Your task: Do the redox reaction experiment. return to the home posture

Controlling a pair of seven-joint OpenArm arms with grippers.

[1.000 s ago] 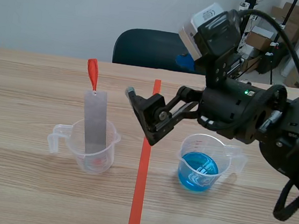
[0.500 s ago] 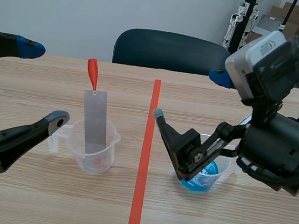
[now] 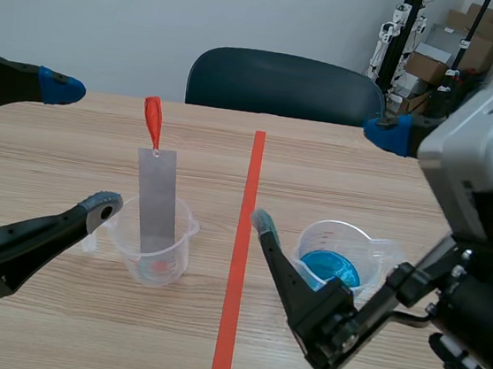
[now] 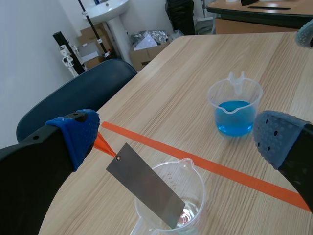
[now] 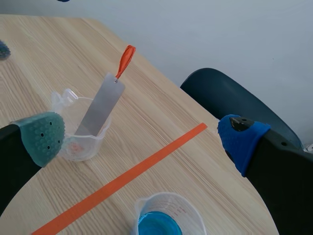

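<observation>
Well, on my left side, my left gripper (image 3: pixel 80 146) hangs raised above the table (image 3: pixel 36 152) with its fingers spread wide and nothing between them. Next along stands the clear cup (image 3: pixel 177 248), and the grey metal strip (image 3: pixel 157 201) leans upright in it, its red tag (image 3: pixel 152 119) sticking up at the top. Past the orange tape line (image 3: pixel 240 237) sits the cup of blue liquid (image 3: pixel 331 265), just behind the lower finger of my right gripper (image 3: pixel 326 177), which is also fully open and empty. With the strip parked in its cup and both of my grippers free, I judge the experiment itself finished and the step in hand to be the return to home posture. That calls for drawing both arms back and clear without clipping either cup or the tall strip. I can read no brand, label or writing on the cups or the strip, and the cartons (image 3: pixel 459 35) far behind are too small to make out.
</observation>
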